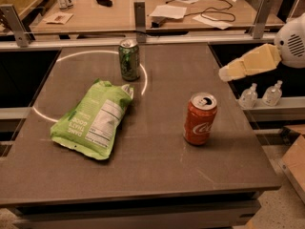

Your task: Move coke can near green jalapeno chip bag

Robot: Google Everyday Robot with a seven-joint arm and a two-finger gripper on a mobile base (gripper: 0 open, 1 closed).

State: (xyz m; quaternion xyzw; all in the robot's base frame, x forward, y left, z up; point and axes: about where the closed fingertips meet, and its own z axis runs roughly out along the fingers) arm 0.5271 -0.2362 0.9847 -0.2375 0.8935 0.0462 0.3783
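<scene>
On tabletop (157, 175), coke can (200, 119) was logged upright, well apart from bag (93, 120). Claw (228, 72) was noted right of can, untouching, fully open. Approach judged current; grasp required next.

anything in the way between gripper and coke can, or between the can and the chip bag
Nothing visible. The gripper hangs near the table's right edge, beyond the coke can, nothing between them. Only bare table separates the can from the green jalapeno chip bag; the dark green can stands farther back, off that path.

Cream, blocky tool (228, 72) at the right edge — joined to a white perforated dome (293, 39).
</scene>
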